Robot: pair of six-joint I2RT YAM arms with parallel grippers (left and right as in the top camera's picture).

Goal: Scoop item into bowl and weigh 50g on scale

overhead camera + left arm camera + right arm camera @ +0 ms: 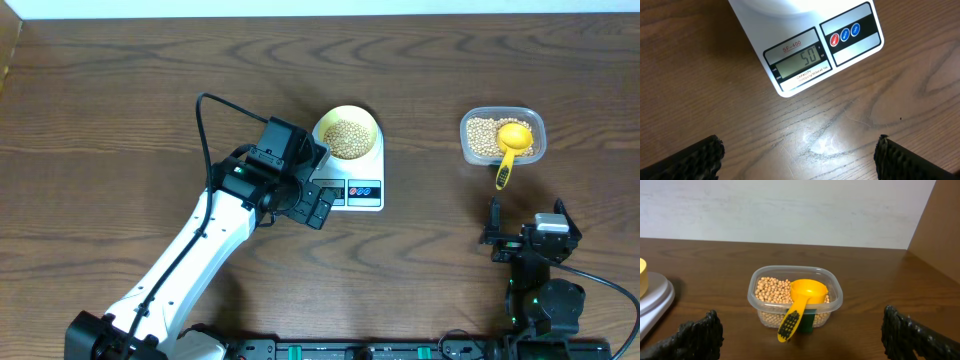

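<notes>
My left gripper (797,160) hangs open and empty; just ahead, the white digital scale (850,35) reads 50 under the pale-yellow round bowl (346,112) of tan beans (347,138). My right gripper (802,342), open, faces the yellow scoop (807,291) in its clear tub (836,299). Weighing looks done.

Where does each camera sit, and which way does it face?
Overhead: above the table, looking straight down; both arms, scale, bowl show.
Left wrist: on the left gripper, looking down at the scale's display; open fingertips show.
Right wrist: on the right gripper, facing the tub; open fingertips show.
Shared: overhead and right wrist both show tub and scoop.
</notes>
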